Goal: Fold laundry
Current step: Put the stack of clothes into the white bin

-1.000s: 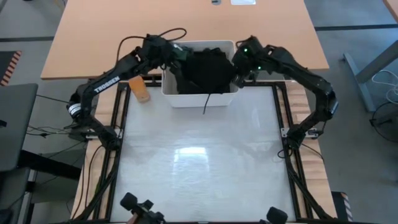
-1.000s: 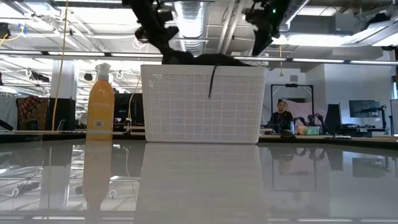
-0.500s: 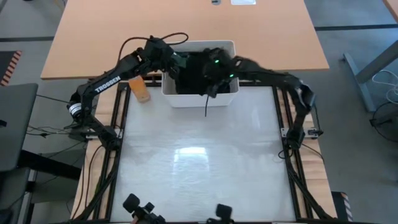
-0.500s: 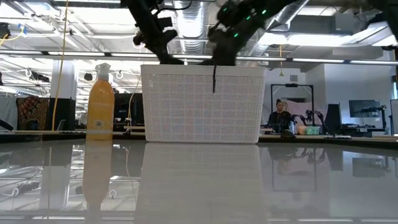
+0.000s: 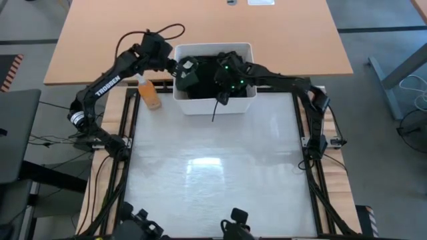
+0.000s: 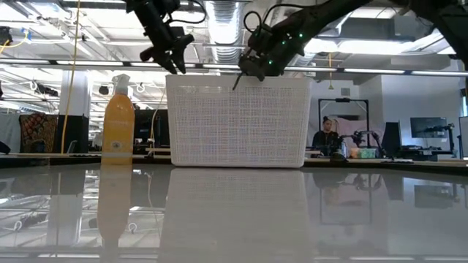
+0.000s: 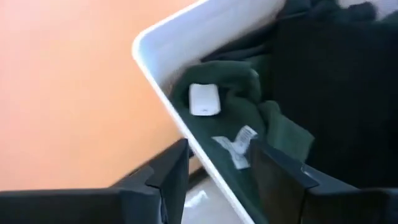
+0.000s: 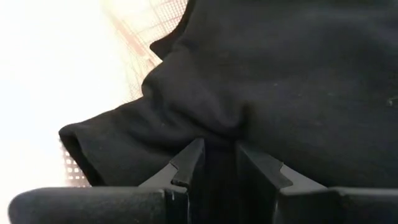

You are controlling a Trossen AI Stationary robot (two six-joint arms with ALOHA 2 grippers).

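the laundry [image 5: 208, 75] lies heaped in the white bin [image 5: 213, 107] at the table's far edge. the right gripper [image 8: 216, 163] is down in the bin, its fingers pinching a fold of black cloth. the left gripper [image 7: 214, 177] (over the bin's left rim) stands parted, seemingly holding nothing.

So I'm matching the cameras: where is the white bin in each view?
High: white bin top centre.
Low: centre.
Left wrist: its rim runs diagonally.
Right wrist: only mesh wall, upper left.
Shared landmark: dark clothes in it.
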